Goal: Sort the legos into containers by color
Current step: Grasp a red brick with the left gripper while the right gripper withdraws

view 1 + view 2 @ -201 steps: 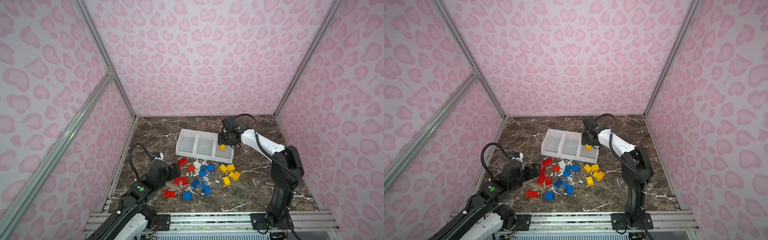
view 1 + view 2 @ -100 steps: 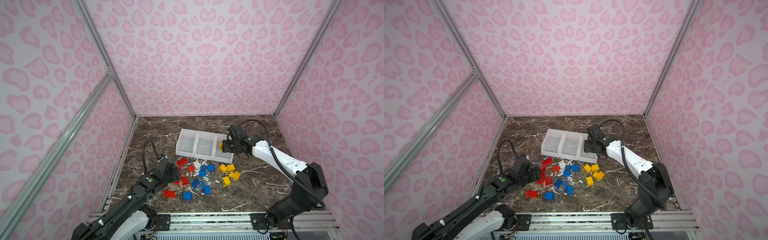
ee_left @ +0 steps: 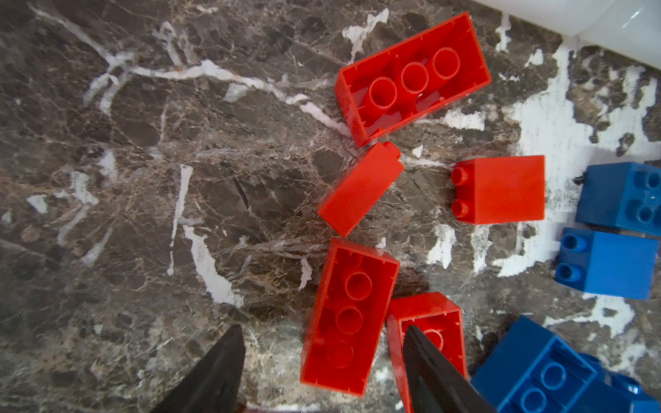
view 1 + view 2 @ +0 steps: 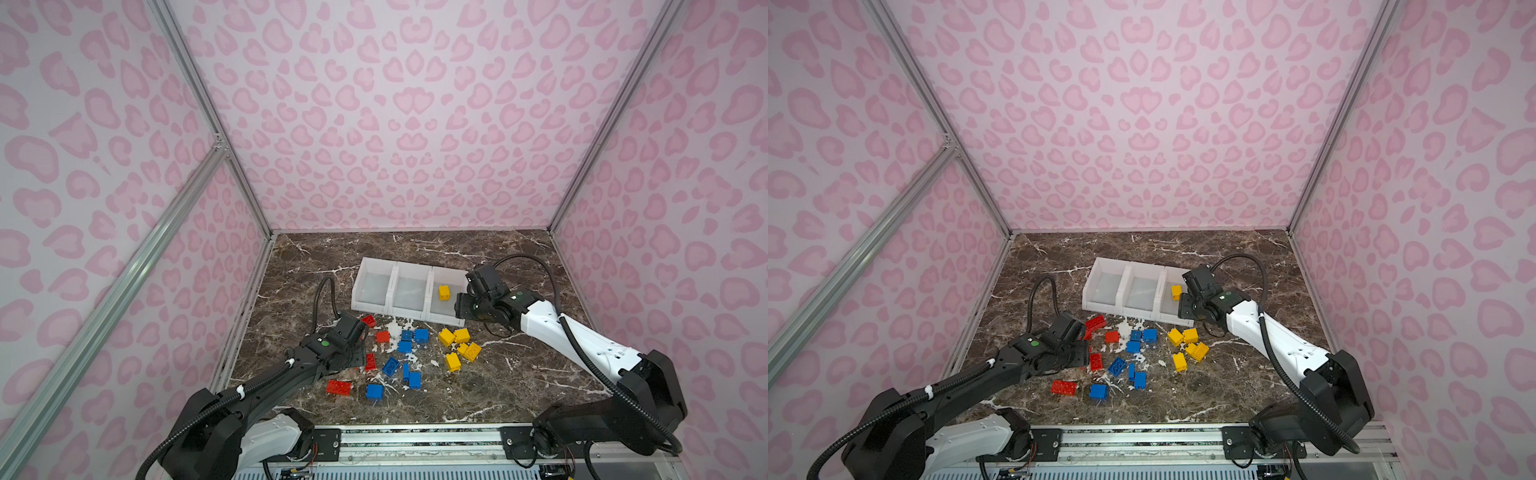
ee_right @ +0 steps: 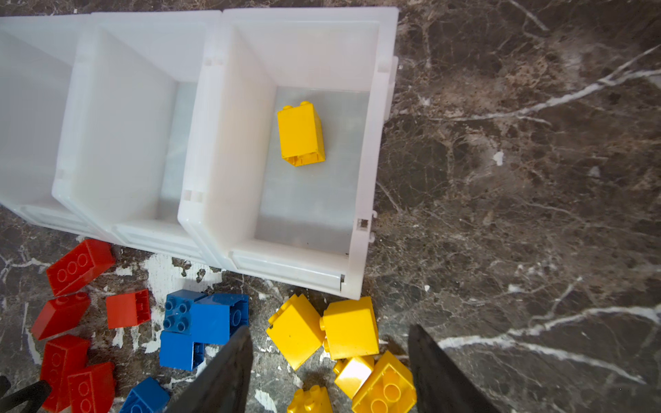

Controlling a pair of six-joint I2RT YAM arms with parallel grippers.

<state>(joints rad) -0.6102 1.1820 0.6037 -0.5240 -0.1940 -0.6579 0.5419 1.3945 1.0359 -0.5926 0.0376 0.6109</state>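
A: Nearest the front, what of the left gripper [image 3: 324,330]?
B: Its jaws stand apart astride a red oblong brick [image 3: 348,318] on the marble table [image 4: 519,374]
A: And further back?
B: Blue bricks [image 4: 405,347] and yellow bricks [image 4: 461,336] lie loose before the bins [image 5: 229,118]. The right gripper [image 5: 329,327] hangs spread and empty above them. One yellow brick [image 5: 301,134] lies in the right-hand bin
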